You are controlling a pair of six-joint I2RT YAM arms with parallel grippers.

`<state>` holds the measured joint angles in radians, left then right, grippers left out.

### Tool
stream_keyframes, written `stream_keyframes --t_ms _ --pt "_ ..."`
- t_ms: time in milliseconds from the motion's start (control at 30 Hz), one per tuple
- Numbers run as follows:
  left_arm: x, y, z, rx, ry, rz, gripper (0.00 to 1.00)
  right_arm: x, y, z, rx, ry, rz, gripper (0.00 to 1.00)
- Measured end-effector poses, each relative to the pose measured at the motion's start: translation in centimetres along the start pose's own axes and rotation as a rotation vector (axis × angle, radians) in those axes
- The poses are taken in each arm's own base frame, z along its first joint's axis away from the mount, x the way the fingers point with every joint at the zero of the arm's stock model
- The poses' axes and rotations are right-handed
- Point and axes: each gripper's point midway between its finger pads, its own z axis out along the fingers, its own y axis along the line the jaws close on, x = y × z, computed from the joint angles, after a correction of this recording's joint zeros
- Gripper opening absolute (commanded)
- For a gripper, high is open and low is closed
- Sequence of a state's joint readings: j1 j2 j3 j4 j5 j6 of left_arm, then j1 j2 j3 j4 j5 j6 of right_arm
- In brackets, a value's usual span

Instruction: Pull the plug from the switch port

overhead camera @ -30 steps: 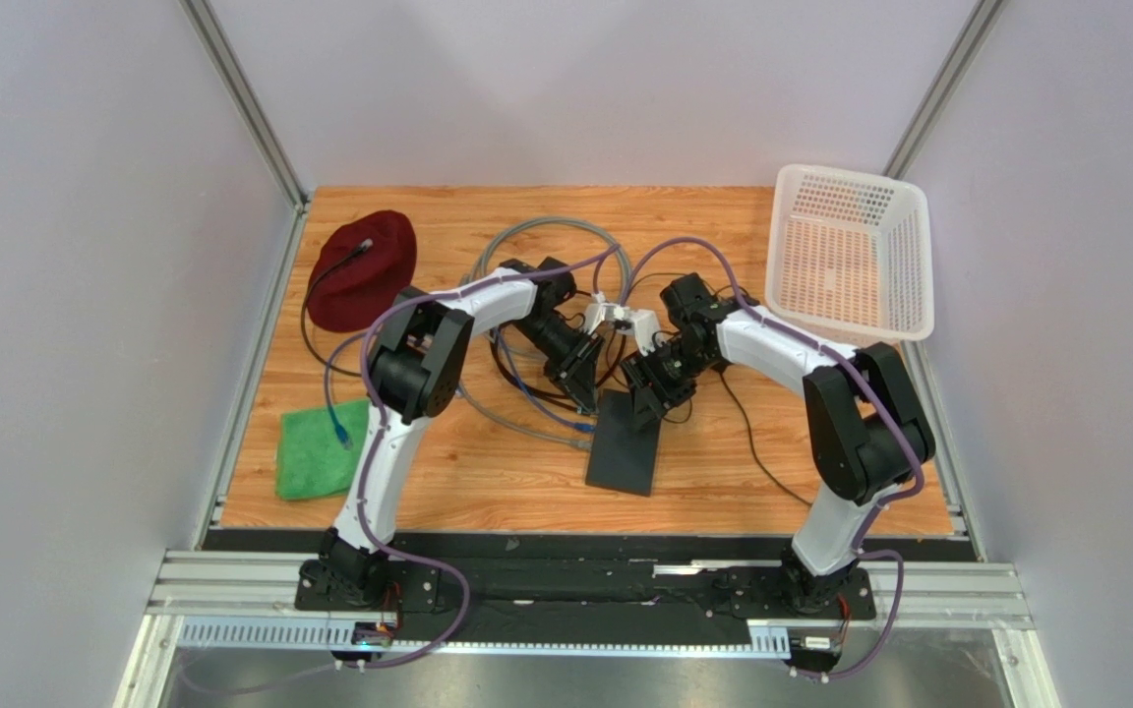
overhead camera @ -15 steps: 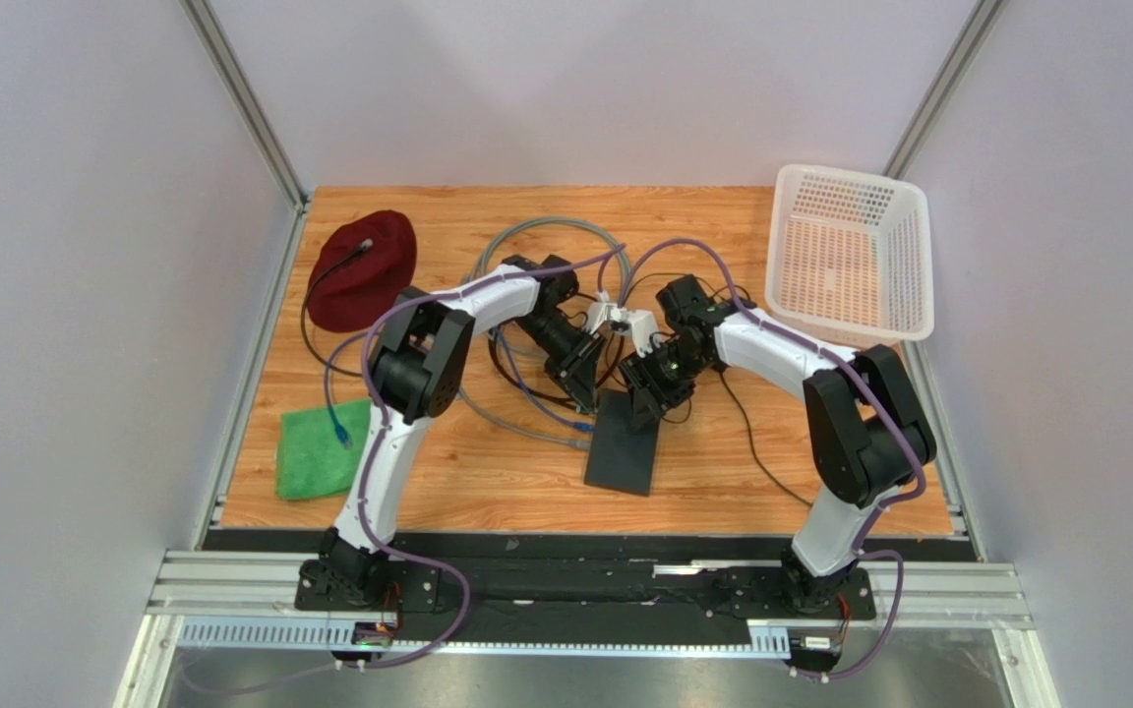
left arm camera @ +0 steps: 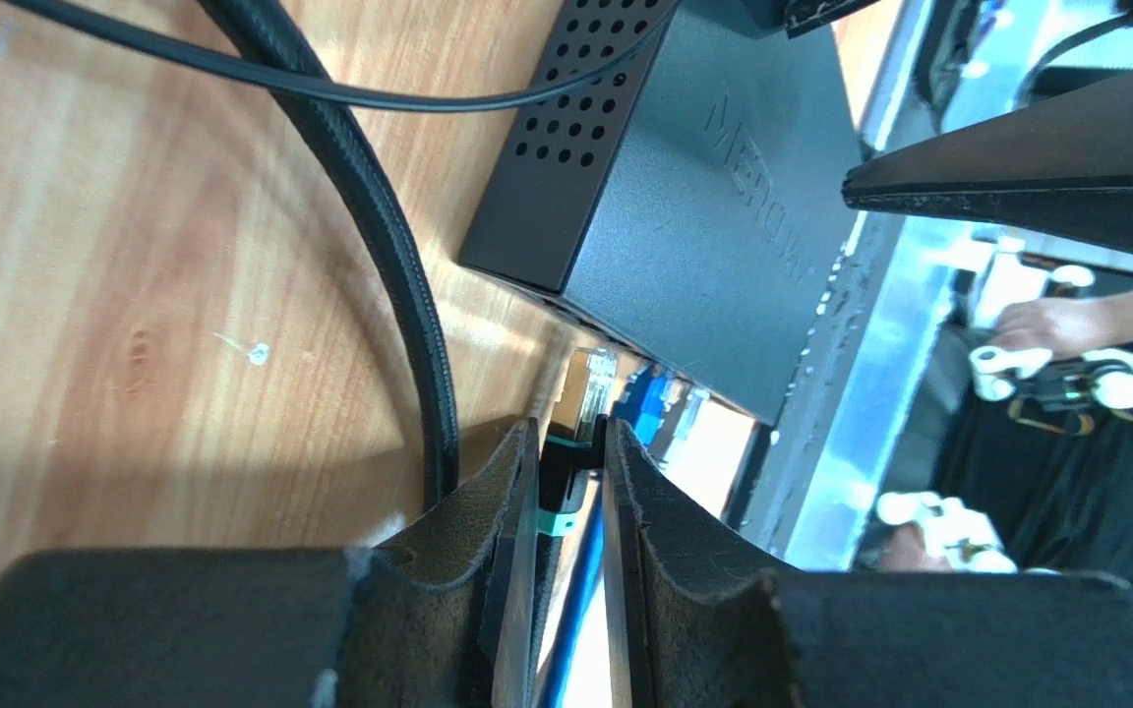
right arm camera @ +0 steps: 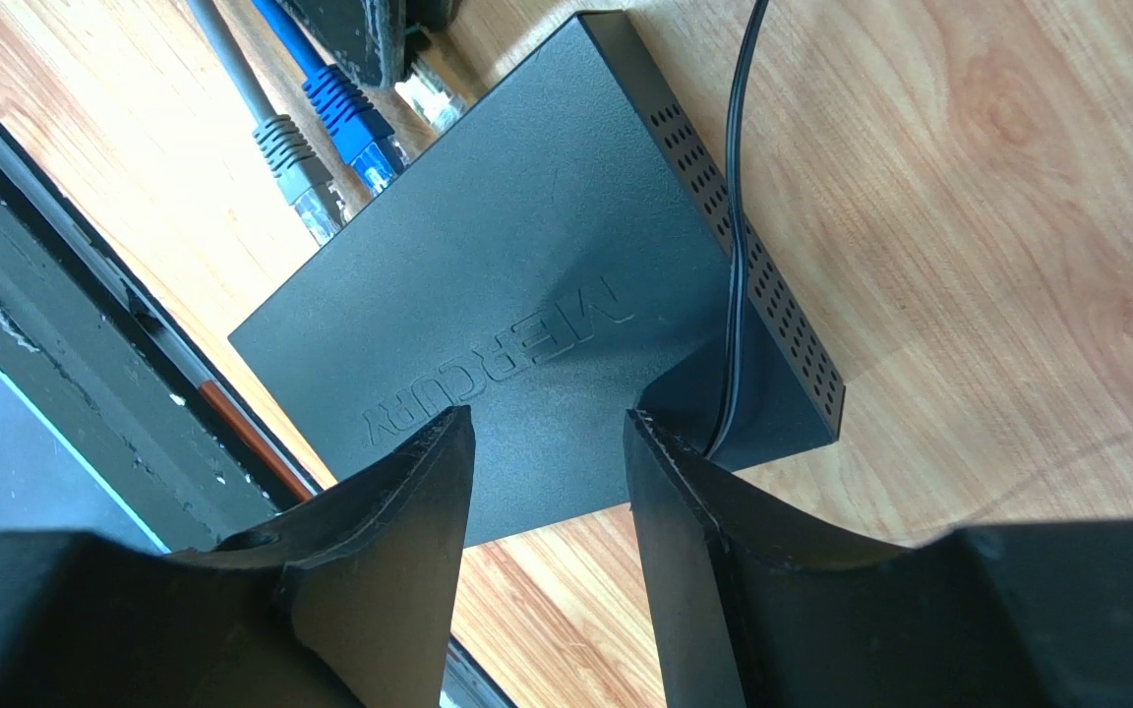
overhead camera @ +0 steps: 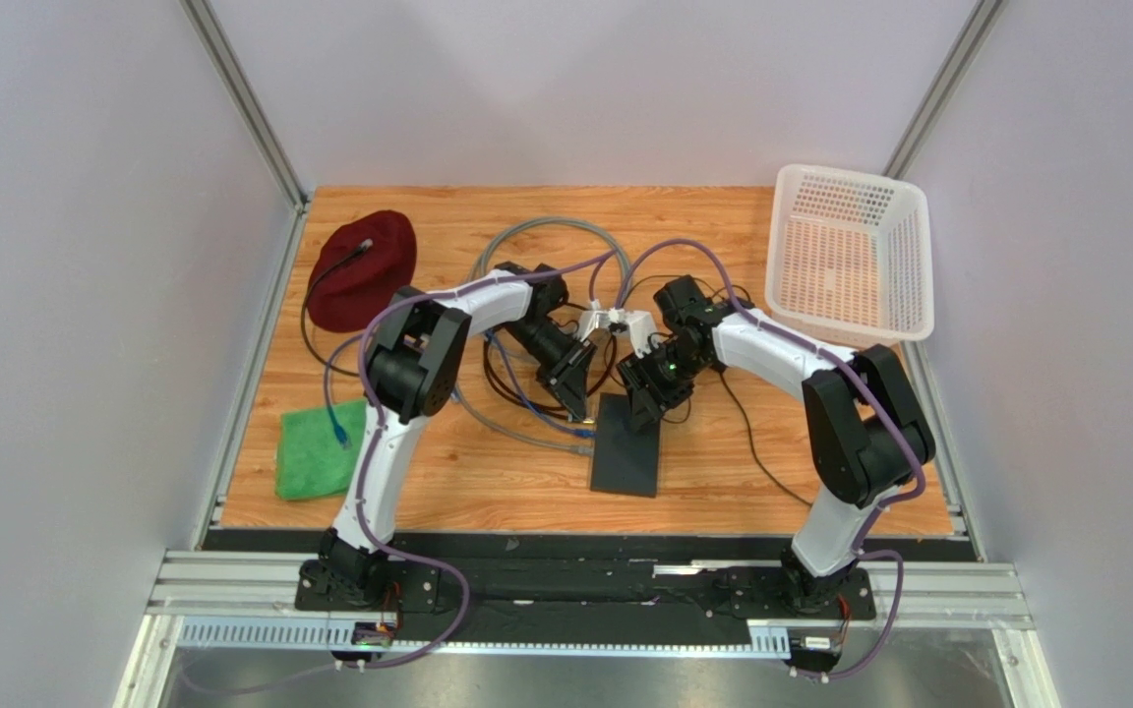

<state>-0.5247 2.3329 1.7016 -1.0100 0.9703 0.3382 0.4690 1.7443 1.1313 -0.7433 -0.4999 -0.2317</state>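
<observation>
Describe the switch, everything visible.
The switch is a flat, matte black box lying on the wooden table, MERCURY embossed on top, vent holes along one side. A thin black cable lies across that side. A grey plug and a blue plug meet a narrow edge. The right gripper, jaws open, stands over it.

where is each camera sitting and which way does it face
Top external: above and behind the robot, looking down at the table; left arm and right arm show.
Left wrist: low over the table, facing the switch side-on; left hand pinching the plug.
Right wrist: above the switch, looking down on its top; right hand fingers apart.
Shared: both wrist views see the switch.
</observation>
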Motion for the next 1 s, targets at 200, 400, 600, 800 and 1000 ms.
stream_keyframes --t_ms 200,400,600,800,1000 --pt "-2.1 0.4 -1.3 -0.064 -0.013 0.083 0.0 0.0 0.0 0.0 0.0 0.001 0.0 0.51" --pt "-2.2 0.7 -1.8 -0.076 -0.015 0.099 0.0 0.0 0.0 0.0 0.001 0.001 0.0 0.51" --pt "-6.3 0.9 -5.2 -0.169 -0.105 0.178 0.0 0.0 0.0 -0.1 0.002 0.001 -0.001 0.52" --pt "-12.9 1.2 -11.7 -0.341 -0.301 0.286 0.0 0.0 -0.1 -0.1 0.009 0.004 -0.009 0.52" --pt "-17.0 2.1 -17.2 -0.528 -0.44 0.326 0.19 -0.1 -0.2 -0.2 0.018 0.003 -0.015 0.53"
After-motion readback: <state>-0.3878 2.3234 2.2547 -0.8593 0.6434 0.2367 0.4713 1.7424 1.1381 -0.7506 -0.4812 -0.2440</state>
